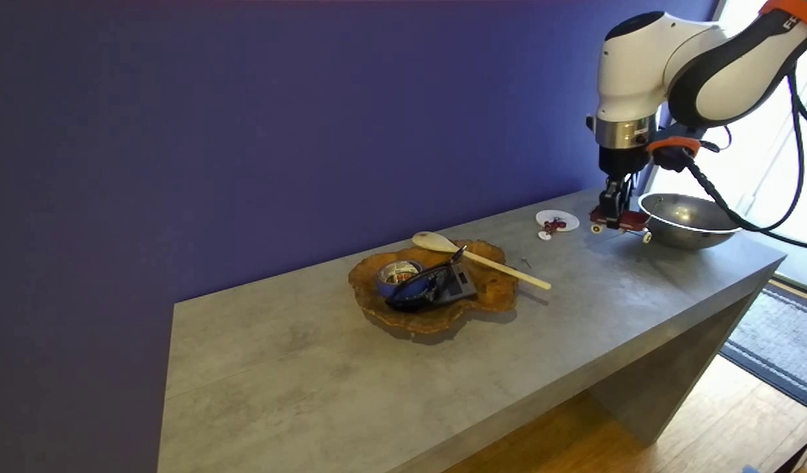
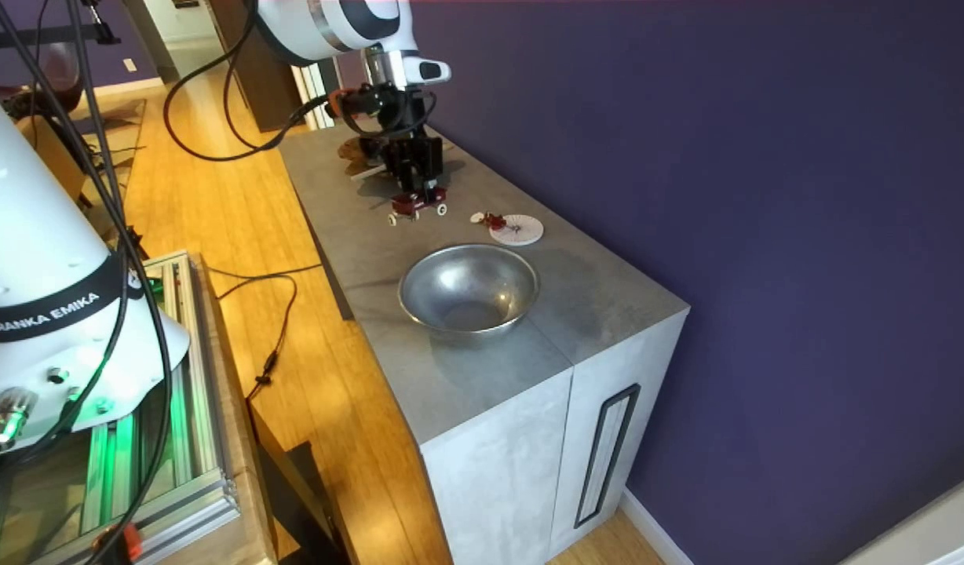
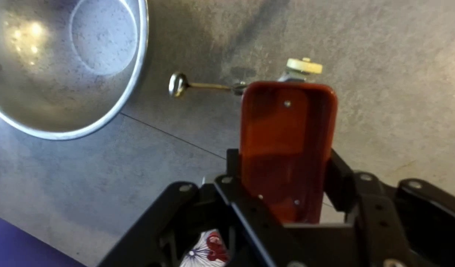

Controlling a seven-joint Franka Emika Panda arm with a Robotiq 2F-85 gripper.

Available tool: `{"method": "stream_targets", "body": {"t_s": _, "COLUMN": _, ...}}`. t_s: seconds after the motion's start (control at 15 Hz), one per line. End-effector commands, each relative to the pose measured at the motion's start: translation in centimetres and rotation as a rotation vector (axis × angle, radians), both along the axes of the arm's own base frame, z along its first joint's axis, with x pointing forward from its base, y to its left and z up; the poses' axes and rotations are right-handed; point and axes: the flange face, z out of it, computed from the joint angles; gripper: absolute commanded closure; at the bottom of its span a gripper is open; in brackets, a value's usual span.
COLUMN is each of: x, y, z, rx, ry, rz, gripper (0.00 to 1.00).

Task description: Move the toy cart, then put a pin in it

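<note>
The tool (image 3: 284,168) pinches the toy cart (image 3: 286,128) above the table (image 3: 398,111), near a steel bowl (image 3: 53,74) and white dish (image 2: 531,229).

1. A shiny metal bowl (image 2: 466,302) sits on the gray tabletop (image 2: 443,377).
2. A round white dish (image 2: 529,233) lies near it, close to the purple wall (image 1: 311,118).
3. A wavy brown wooden tray (image 1: 494,295) sits on the tabletop too.
4. A wooden spoon (image 1: 484,261) lies across the tray, with its handle poking out past the edge.
5. A roll of blue tape (image 1: 411,287) is on the tray.
6. Also there are a black thing (image 1: 410,303) and a gray thing (image 1: 457,289), hard to name.
7. Down low are a wooden floor (image 2: 333,408) and a gray rug (image 1: 778,341).
</note>
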Motion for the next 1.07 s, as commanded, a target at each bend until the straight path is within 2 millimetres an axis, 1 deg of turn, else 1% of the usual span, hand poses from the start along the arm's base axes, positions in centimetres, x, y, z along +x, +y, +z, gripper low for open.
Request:
{"method": "stream_targets", "body": {"t_s": 0.0, "x": -1.2, "y": 1.1, "z": -1.7, "rx": 0.033, "ry": 0.037, "rz": 0.192, "gripper": 0.7}}
{"method": "stream_targets", "body": {"t_s": 0.2, "x": -1.9, "y": 1.9, "z": -3.2, "rx": 0.043, "ry": 0.067, "rz": 0.347, "gripper": 0.7}}
{"method": "stream_targets", "body": {"t_s": 0.33, "x": -2.2, "y": 1.9, "z": -4.4, "rx": 0.056, "ry": 0.075, "rz": 0.451, "gripper": 0.7}}
{"method": "stream_targets", "body": {"t_s": 0.47, "x": -2.3, "y": 2.0, "z": -5.2, "rx": 0.066, "ry": 0.067, "rz": 0.537, "gripper": 0.7}}
{"method": "stream_targets", "body": {"t_s": 0.8, "x": -2.5, "y": 1.6, "z": -6.5, "rx": 0.09, "ry": 0.065, "rz": 0.619, "gripper": 0.7}}
{"method": "stream_targets", "body": {"t_s": 0.87, "x": -2.4, "y": 1.5, "z": -6.5, "rx": 0.092, "ry": 0.063, "rz": 0.604, "gripper": 0.2}}
{"method": "stream_targets", "body": {"t_s": 0.93, "x": -2.3, "y": 1.5, "z": -6.3, "rx": 0.1, "ry": 0.056, "rz": 0.61, "gripper": 0.19}}
{"method": "stream_targets", "body": {"t_s": 1.0, "x": -2.3, "y": 1.4, "z": -6.1, "rx": 0.1, "ry": 0.05, "rz": 0.608, "gripper": 0.15}}
